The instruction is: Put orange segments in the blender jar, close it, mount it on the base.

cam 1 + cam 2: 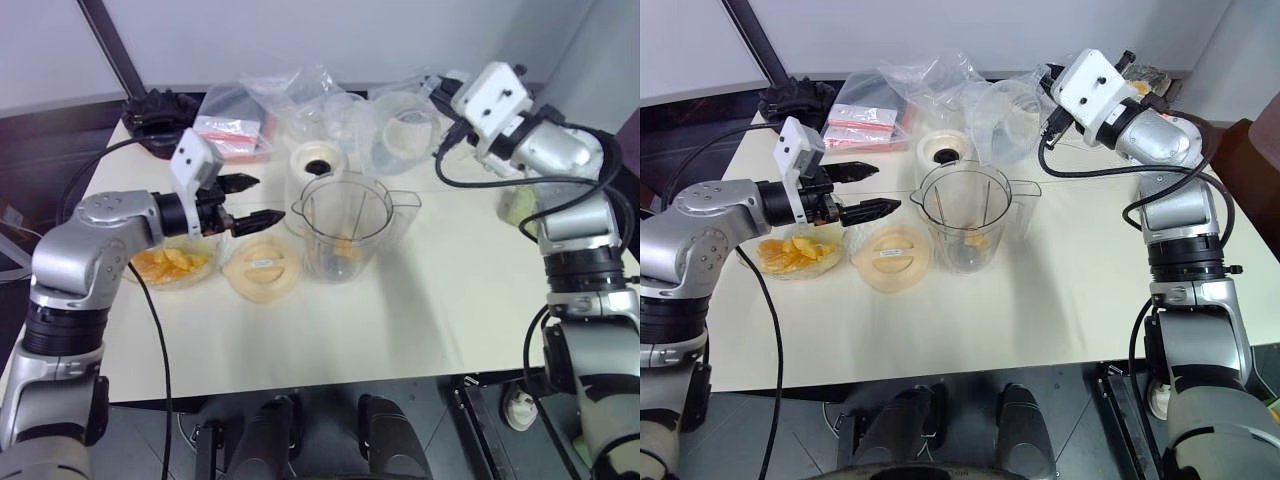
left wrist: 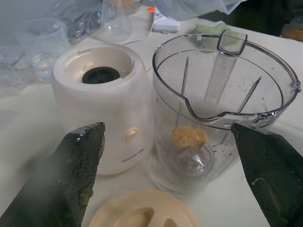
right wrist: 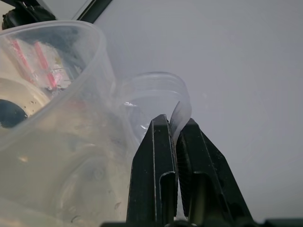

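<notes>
Two black fingers of our left gripper were spread wide and empty, hovering just beside the blender jar. Our right gripper was pinched shut on the handle of a clear cup, held up behind the jar. Loading looked like the step in hand: just one or two orange segments sat on the blades, most stayed in the dish. We'd guess next comes another grab. Cream lid lay flat; the base stood behind, empty.
</notes>
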Controlling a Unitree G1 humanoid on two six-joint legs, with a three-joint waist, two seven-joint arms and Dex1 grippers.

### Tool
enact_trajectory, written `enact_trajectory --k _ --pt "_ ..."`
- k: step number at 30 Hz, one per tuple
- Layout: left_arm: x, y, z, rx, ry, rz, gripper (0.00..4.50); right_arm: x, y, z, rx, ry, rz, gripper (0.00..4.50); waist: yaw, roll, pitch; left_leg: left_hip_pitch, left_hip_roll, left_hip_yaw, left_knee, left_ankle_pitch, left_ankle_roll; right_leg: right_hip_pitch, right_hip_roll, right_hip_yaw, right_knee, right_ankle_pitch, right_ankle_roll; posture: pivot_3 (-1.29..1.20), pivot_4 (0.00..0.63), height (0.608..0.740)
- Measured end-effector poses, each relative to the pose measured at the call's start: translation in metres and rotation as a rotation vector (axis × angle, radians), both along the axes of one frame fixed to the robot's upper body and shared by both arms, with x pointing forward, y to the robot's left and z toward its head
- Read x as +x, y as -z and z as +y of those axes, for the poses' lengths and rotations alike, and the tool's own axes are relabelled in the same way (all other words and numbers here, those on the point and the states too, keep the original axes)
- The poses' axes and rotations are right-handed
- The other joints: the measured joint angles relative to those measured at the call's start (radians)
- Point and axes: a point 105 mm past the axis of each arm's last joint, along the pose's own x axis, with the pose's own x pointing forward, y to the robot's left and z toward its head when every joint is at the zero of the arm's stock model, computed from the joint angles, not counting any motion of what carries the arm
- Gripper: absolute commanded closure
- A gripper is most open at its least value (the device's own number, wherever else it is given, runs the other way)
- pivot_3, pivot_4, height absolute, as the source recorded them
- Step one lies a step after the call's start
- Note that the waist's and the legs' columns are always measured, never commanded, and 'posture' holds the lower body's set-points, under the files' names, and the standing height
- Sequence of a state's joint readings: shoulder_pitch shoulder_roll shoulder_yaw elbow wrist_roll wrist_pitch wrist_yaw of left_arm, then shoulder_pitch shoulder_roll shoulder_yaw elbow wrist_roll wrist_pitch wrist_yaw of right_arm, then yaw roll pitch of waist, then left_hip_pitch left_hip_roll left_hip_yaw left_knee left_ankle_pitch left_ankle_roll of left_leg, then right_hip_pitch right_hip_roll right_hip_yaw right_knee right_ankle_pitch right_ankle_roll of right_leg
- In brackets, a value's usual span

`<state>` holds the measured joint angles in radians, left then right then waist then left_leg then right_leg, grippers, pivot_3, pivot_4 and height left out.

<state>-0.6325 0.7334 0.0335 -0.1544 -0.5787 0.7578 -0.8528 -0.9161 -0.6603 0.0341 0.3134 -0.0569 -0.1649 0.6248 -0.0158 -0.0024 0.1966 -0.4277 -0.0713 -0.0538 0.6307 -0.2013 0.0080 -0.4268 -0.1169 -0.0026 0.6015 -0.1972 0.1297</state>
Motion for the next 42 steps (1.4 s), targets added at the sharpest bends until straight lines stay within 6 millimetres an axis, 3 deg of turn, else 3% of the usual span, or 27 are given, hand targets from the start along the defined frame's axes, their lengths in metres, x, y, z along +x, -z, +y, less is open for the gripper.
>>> enact_trajectory --k 15,23,29,34,39,42 --pt "0.000 0.000 -0.002 -0.008 0.005 0.001 0.03 -0.005 0.007 0.012 -0.119 -0.035 -0.069 4.46 0.000 0.000 0.000 0.000 0.000 0.000 0.000 0.000 0.000 0.000 0.000 0.000 0.001 0.000 0.000 0.00 0.150 0.740" --pt "-0.001 -0.001 -0.004 -0.017 0.018 0.003 0.03 0.001 0.014 -0.001 -0.021 0.003 0.009 4.46 0.001 0.000 0.000 0.000 0.000 0.000 0.000 0.000 -0.001 0.000 0.000 0.000 0.002 0.000 0.000 0.00 0.150 0.740" --pt "-0.005 -0.014 -0.008 -0.048 0.056 -0.012 0.03 0.007 0.010 -0.027 0.298 0.072 0.149 4.46 0.001 0.000 0.000 0.000 0.000 -0.001 0.000 0.001 -0.001 0.000 0.000 0.000 0.002 0.000 0.000 0.00 0.150 0.740" --pt "-0.016 -0.019 -0.019 -0.064 0.133 -0.005 0.03 0.007 0.015 -0.068 0.630 0.217 0.255 4.46 0.005 0.000 0.000 0.000 0.000 -0.001 0.001 0.001 -0.001 0.000 0.000 0.000 0.003 0.000 0.000 0.00 0.150 0.740" --pt "-0.033 -0.023 -0.032 -0.071 0.232 0.007 0.03 -0.004 0.056 -0.124 0.810 0.457 0.294 4.46 0.005 0.000 0.000 0.000 0.000 -0.001 0.000 0.001 -0.001 0.000 0.000 0.000 0.003 0.000 0.000 0.00 0.150 0.740" --pt "-0.038 -0.024 -0.036 -0.071 0.257 0.006 0.03 -0.011 0.082 -0.145 0.905 0.565 0.322 4.46 -0.001 0.000 0.000 0.001 0.000 0.001 0.001 0.001 0.000 0.000 0.000 0.002 0.005 0.000 0.000 0.00 0.150 0.740"
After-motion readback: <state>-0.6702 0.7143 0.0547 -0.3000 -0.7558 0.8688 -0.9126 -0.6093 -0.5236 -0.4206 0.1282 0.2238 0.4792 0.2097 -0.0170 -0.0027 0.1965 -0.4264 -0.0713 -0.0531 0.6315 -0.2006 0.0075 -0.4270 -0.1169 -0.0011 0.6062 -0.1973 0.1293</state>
